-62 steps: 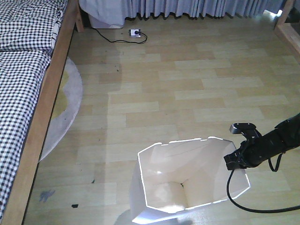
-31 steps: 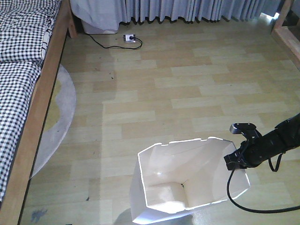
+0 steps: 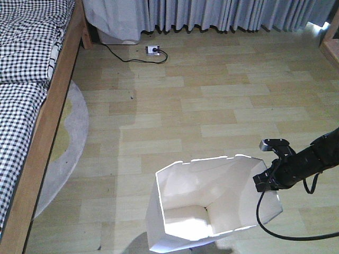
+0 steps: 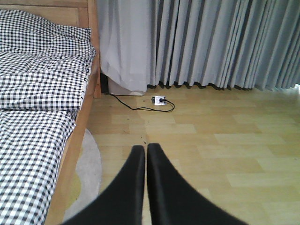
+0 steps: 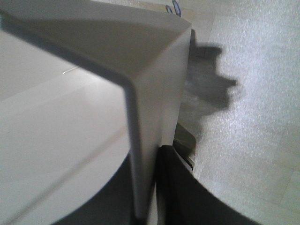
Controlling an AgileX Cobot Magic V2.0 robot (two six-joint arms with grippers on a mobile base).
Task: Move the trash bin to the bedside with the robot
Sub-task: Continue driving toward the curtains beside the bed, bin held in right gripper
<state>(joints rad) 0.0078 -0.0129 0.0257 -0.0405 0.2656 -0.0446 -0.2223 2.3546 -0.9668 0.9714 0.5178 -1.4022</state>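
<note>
The white faceted trash bin [image 3: 212, 203] stands low in the front view, its cream inside showing. My right gripper [image 3: 264, 181] on its slim black arm is shut on the bin's right rim. In the right wrist view that thin wall [image 5: 140, 140] runs straight between the two dark fingers of the right gripper [image 5: 149, 187]. The bed [image 3: 26, 100] with checked bedding and a light wooden frame lies along the left edge, well apart from the bin. My left gripper [image 4: 145, 154] hangs over bare floor, shut on nothing, with the bed [image 4: 42, 93] to its left.
A grey round rug [image 3: 66, 143] lies beside the bed frame. A black cable and white power strip [image 3: 152, 50] lie on the wooden floor below the grey curtains [image 3: 222, 13]. The arm's black cable [image 3: 280, 233] loops to the bin's right. Wooden furniture [image 3: 331, 39] shows at far right.
The whole scene has shifted in the front view: the bed and rug slid left and then a little back right, while the bin and right gripper kept their place in the frame.
</note>
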